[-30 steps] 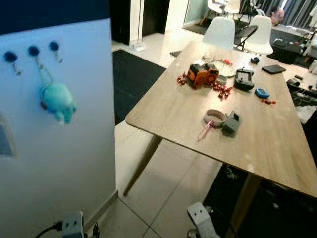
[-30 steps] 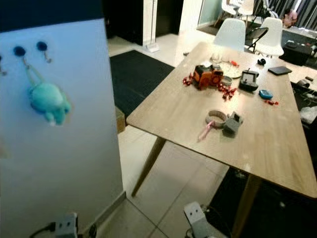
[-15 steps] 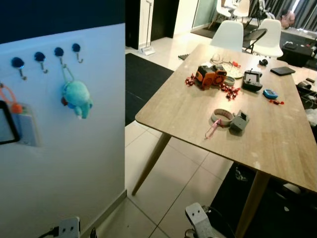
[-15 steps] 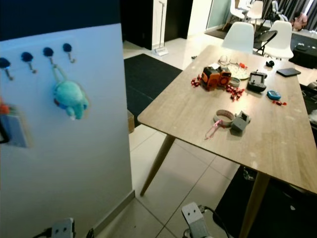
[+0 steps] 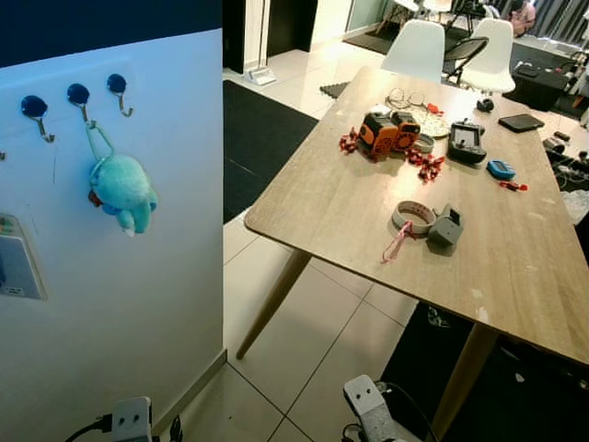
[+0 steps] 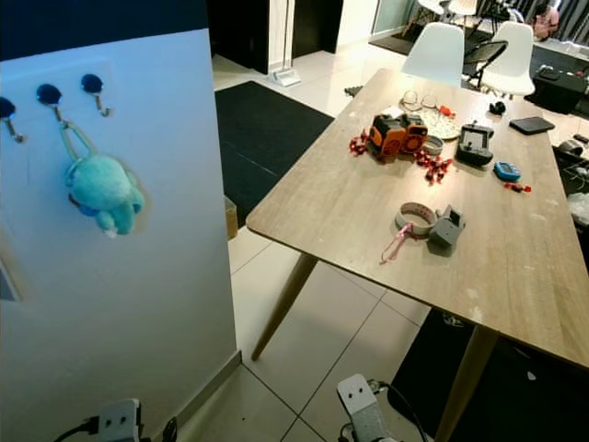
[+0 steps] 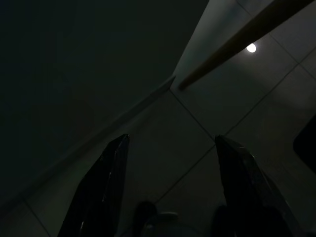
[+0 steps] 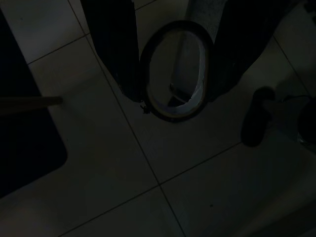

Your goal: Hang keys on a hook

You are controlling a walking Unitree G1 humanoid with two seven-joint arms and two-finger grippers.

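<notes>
Three dark hooks stick out of a white wall panel on my left. A teal plush keychain hangs from the middle hook, and the rightmost hook is bare. My right gripper hangs low over the tiled floor, its two black fingers shut on a dark oval ring. My left gripper also hangs over the floor, open and holding nothing. A ring with a pink strap and a grey fob lie on the wooden table.
A card holder hangs low on the panel's left. The table stands to my right with an orange device and small clutter; white chairs stand behind it. A black rug and pale tiles lie between panel and table.
The whole picture has swung back to the right and tilted, so the camera has moved. The plush, hooks and table items keep their places.
</notes>
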